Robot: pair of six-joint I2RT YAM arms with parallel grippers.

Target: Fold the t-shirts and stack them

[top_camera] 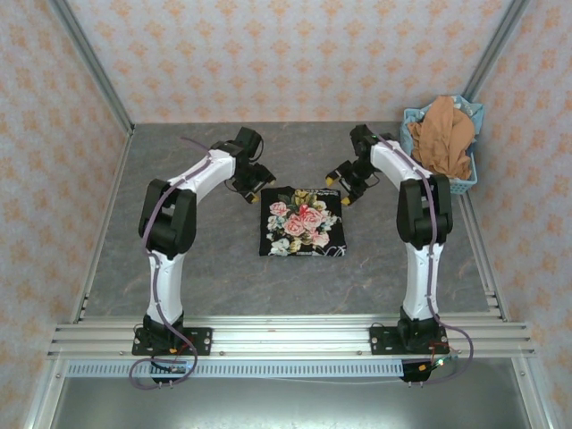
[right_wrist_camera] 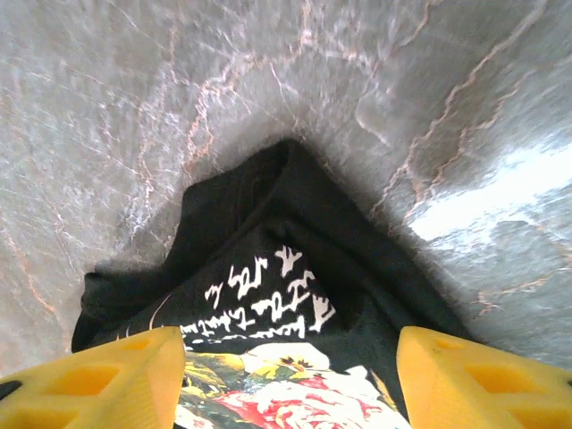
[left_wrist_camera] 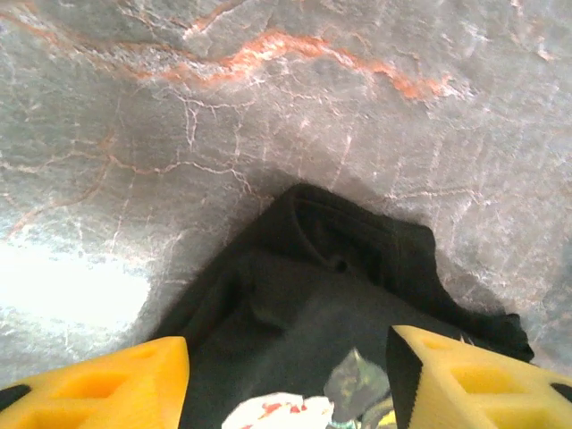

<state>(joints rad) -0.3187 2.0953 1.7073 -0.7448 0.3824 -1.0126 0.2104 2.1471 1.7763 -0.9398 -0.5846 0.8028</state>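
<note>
A folded black t-shirt (top_camera: 302, 222) with the rose print facing up lies flat at the middle of the table. My left gripper (top_camera: 257, 186) hovers open just off its far left corner, and in the left wrist view the yellow fingers (left_wrist_camera: 107, 389) straddle that black corner (left_wrist_camera: 313, 286) without touching it. My right gripper (top_camera: 338, 189) hangs open over the far right corner. Its fingers (right_wrist_camera: 483, 380) stand wide apart above the cloth (right_wrist_camera: 286, 268), where white lettering and roses show. The orange-brown t-shirt (top_camera: 444, 134) is bunched in the basket.
The light blue lattice basket (top_camera: 465, 185) stands at the table's far right, against the wall. Grey marbled tabletop (top_camera: 197, 259) surrounds the folded shirt, with patterned walls on three sides and a metal rail along the near edge.
</note>
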